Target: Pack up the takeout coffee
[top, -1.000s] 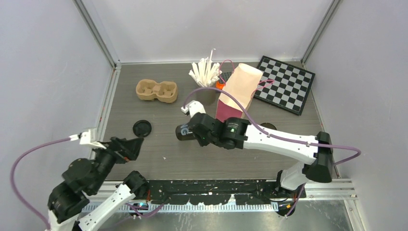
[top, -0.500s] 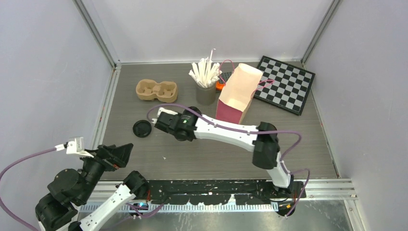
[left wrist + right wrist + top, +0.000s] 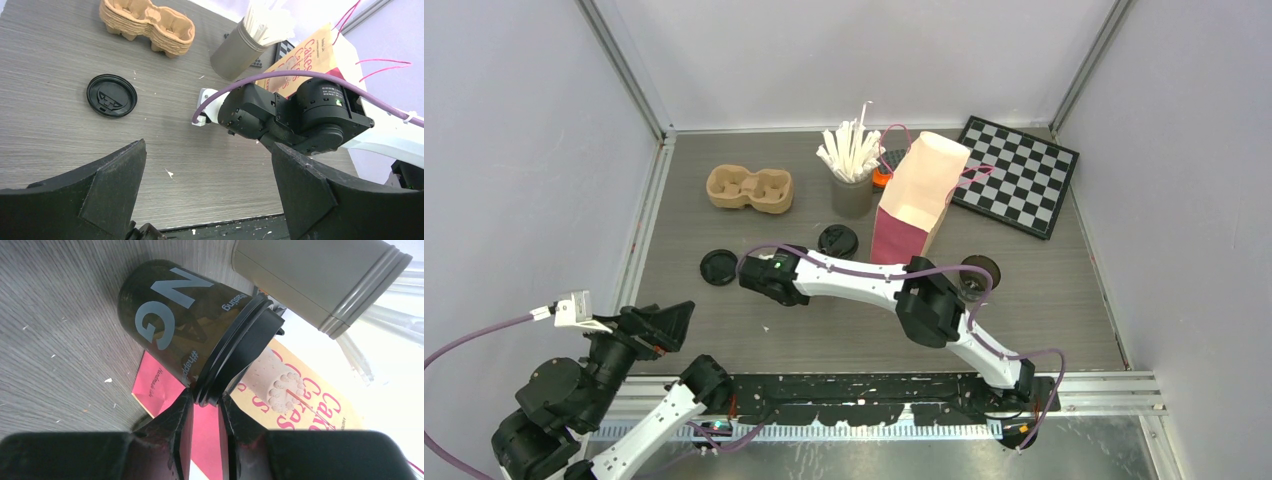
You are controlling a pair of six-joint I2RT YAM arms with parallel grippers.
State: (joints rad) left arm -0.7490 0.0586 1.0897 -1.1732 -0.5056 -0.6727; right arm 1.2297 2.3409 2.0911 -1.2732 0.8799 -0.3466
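Note:
One takeout coffee cup, dark with a black lid, is upright just in front of the grey cup of sticks. In the right wrist view this cup shows grey "NG" print. My right gripper is nearly closed, pinching the rim of the cup's lid between its fingertips. In the top view its fingers are hidden under the right forearm. A second dark round cup sits right of the bag, partly hidden by the arm. My left gripper is wide open and empty, high at the near left.
A loose black lid lies flat left of the right wrist, and also shows in the left wrist view. The tan two-cup tray is at the back left. The grey cup of white sticks, the open paper bag and the checkerboard stand behind.
The right arm has swung left and folded back, carrying the cup from the table's middle to a spot before the grey cup, now lid up. The left gripper has drawn back towards the near left.

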